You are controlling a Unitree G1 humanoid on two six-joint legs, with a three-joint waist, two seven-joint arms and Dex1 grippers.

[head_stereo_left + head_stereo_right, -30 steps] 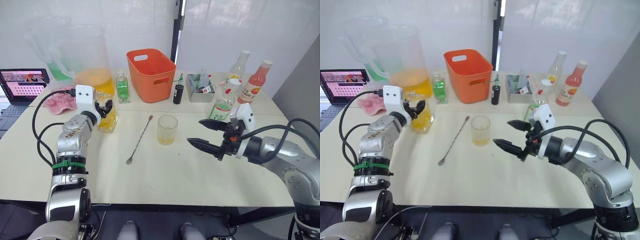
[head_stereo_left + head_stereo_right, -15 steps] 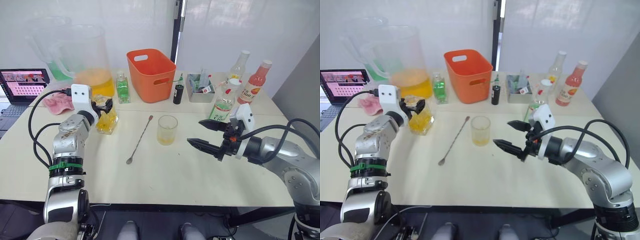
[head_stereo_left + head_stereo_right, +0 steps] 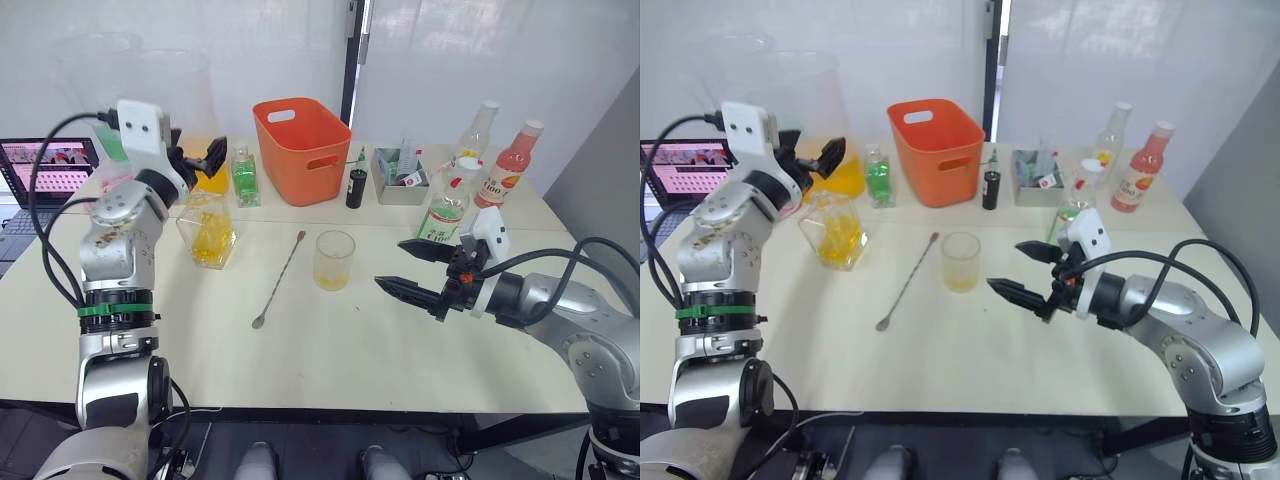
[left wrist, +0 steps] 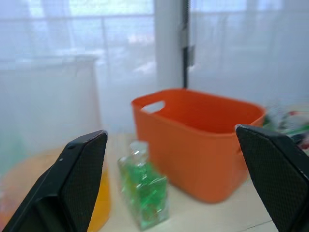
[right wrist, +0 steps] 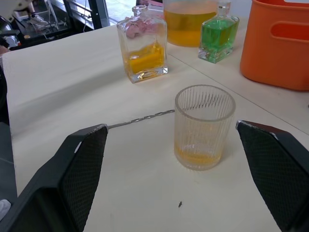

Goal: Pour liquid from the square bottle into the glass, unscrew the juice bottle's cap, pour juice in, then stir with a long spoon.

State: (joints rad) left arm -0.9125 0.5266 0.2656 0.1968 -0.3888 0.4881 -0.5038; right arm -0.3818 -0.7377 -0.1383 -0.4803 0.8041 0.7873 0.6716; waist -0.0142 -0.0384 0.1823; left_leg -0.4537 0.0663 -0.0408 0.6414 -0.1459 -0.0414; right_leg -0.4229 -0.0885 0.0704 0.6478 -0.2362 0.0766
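My left claw (image 3: pixel 205 160) hangs spread and empty at upper left, above the square bottle (image 3: pixel 208 229) standing on the worktop (image 3: pixel 330 340). My right claw (image 3: pixel 412 268) gapes beside the glass (image 3: pixel 334 259), mid-frame.

Both end effectors (image 3: pixel 196 157) (image 3: pixel 412 268) agape, empty.

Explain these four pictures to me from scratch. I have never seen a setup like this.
A two-armed robot stands at a table. Two pictures come from cameras in its head, looking down over its arms; the other two come from a camera on each wrist, framed by that arm's black fingers. The left gripper is raised and open, holding nothing, above the square bottle of yellow liquid. The right gripper is open too, facing the glass, which holds a little yellow liquid. The long spoon lies beside the glass. The juice bottle stands behind the right arm.
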